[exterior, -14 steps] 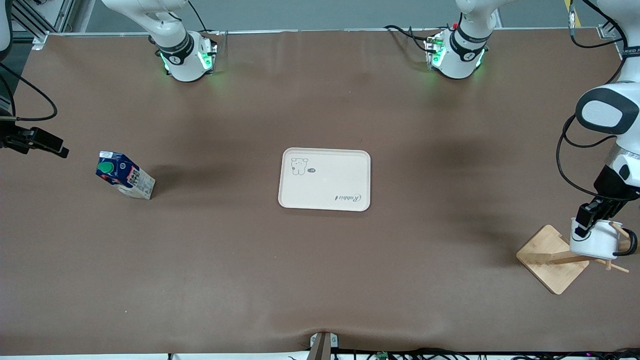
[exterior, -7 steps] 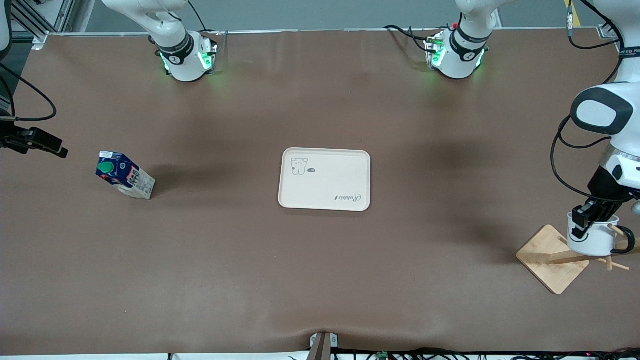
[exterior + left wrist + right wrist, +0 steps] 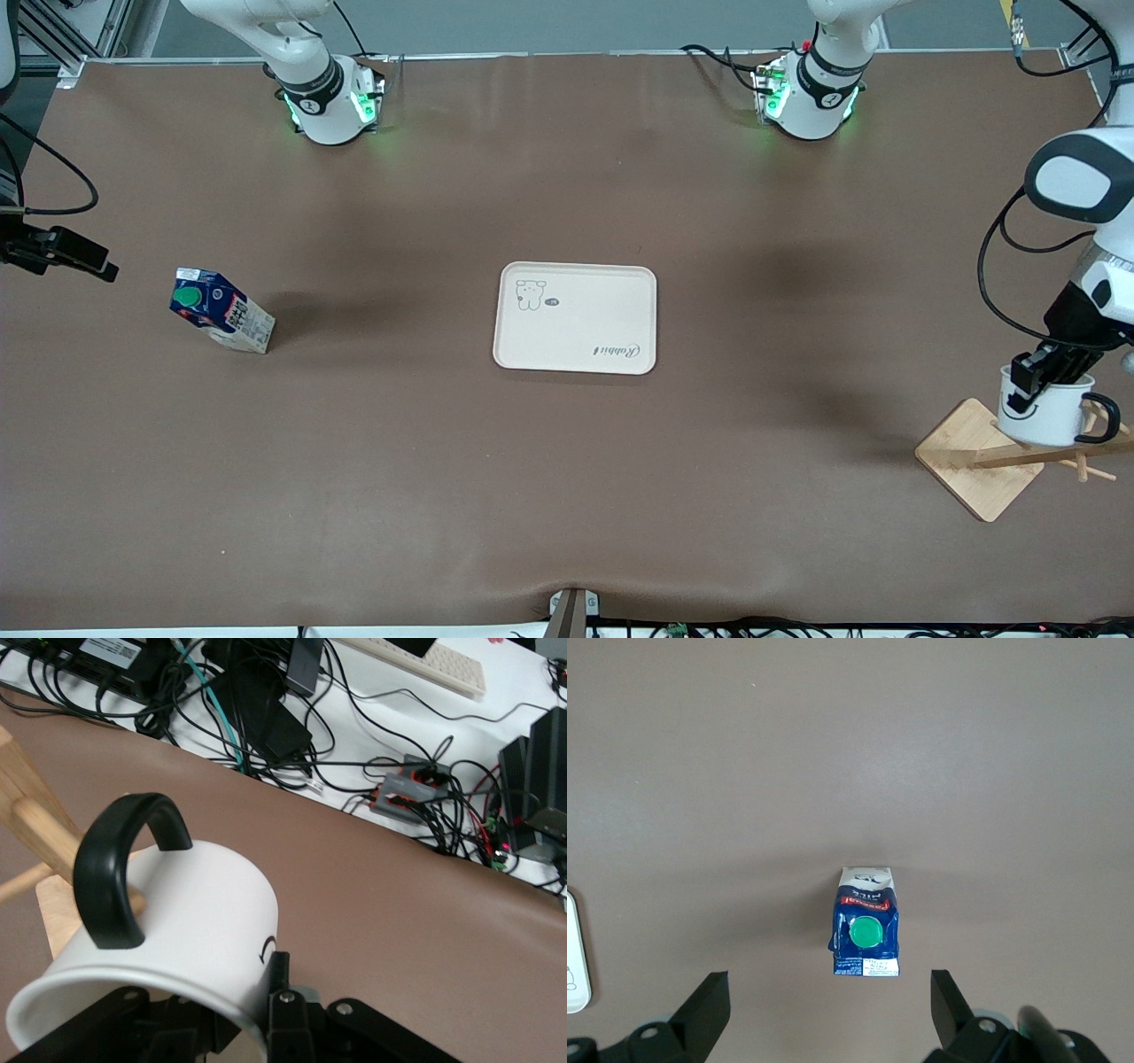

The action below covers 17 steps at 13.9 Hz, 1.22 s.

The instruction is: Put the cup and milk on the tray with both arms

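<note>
My left gripper point(image 3: 1035, 376) is shut on the rim of the white cup point(image 3: 1051, 424), whose handle is still around one of the wooden rack's pegs at the left arm's end of the table. In the left wrist view one finger point(image 3: 278, 985) presses the cup point(image 3: 199, 921) from outside, beside the smiley mark, and the black handle points up. The blue milk carton point(image 3: 221, 310) with its green cap stands on the table toward the right arm's end. My right gripper point(image 3: 828, 997) is open, high above the milk point(image 3: 866, 932). The cream tray point(image 3: 576, 341) lies bare at the table's middle.
The wooden rack with its square base point(image 3: 967, 461) and slanted pegs point(image 3: 1059, 454) stands under the cup; a peg also shows in the left wrist view point(image 3: 31, 815). Cables and power bricks point(image 3: 266, 709) lie off the table's edge nearest the front camera.
My left gripper has raised the cup a little, but the rack's peg is still through its handle. The right arm, milk and tray have not moved.
</note>
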Each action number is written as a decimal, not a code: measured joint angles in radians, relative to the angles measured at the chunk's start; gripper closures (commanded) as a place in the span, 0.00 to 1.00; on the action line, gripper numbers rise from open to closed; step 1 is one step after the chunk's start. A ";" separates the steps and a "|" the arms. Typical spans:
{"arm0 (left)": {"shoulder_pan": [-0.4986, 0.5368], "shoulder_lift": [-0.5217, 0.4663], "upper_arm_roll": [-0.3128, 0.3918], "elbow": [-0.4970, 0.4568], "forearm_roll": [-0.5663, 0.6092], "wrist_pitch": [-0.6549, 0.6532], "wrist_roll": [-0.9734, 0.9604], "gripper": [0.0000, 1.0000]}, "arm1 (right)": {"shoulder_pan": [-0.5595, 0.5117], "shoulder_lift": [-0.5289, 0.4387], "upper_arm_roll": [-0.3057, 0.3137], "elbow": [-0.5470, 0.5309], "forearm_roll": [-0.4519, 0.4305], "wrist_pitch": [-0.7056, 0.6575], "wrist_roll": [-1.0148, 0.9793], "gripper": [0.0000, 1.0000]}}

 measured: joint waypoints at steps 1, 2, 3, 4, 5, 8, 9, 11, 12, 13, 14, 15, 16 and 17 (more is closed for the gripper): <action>0.000 -0.018 -0.010 0.004 0.000 -0.041 -0.003 1.00 | 0.000 0.001 0.000 0.000 0.000 0.000 0.000 0.00; -0.001 -0.034 -0.020 0.010 0.000 -0.086 -0.015 1.00 | 0.000 0.003 0.000 0.000 0.000 0.001 0.000 0.00; -0.001 -0.049 -0.029 0.017 0.000 -0.133 -0.037 1.00 | 0.000 0.004 0.000 0.001 0.000 0.001 0.000 0.00; -0.001 -0.061 -0.041 0.022 0.004 -0.177 -0.063 1.00 | 0.000 0.005 0.000 0.003 0.000 0.001 0.000 0.00; -0.001 -0.070 -0.060 0.029 0.032 -0.217 -0.103 1.00 | 0.000 0.006 0.000 0.005 0.000 0.001 0.000 0.00; -0.003 -0.071 -0.164 0.084 0.221 -0.379 -0.336 1.00 | 0.000 0.020 0.000 0.026 0.000 0.002 0.000 0.00; -0.004 -0.066 -0.212 0.106 0.254 -0.435 -0.416 1.00 | 0.000 0.030 0.000 0.035 0.000 0.002 0.000 0.00; -0.010 -0.048 -0.298 0.130 0.274 -0.490 -0.531 1.00 | 0.000 0.048 0.000 0.047 0.000 0.002 0.000 0.00; -0.020 -0.034 -0.328 0.133 0.275 -0.497 -0.571 1.00 | 0.000 0.056 0.000 0.048 0.000 0.002 0.000 0.00; -0.046 -0.015 -0.344 0.133 0.278 -0.502 -0.606 1.00 | 0.000 0.063 0.000 0.049 0.000 0.002 0.000 0.00; -0.087 0.009 -0.350 0.134 0.297 -0.508 -0.644 1.00 | 0.000 0.068 0.000 0.051 0.000 0.002 0.000 0.00; -0.139 0.038 -0.352 0.134 0.336 -0.513 -0.700 1.00 | -0.001 0.072 -0.001 0.053 0.000 0.002 0.000 0.00; -0.193 0.070 -0.353 0.136 0.380 -0.514 -0.776 1.00 | -0.001 0.075 -0.001 0.054 0.000 0.002 0.000 0.00; -0.251 0.106 -0.353 0.142 0.419 -0.514 -0.856 1.00 | -0.002 0.081 -0.001 0.054 0.000 0.002 0.000 0.00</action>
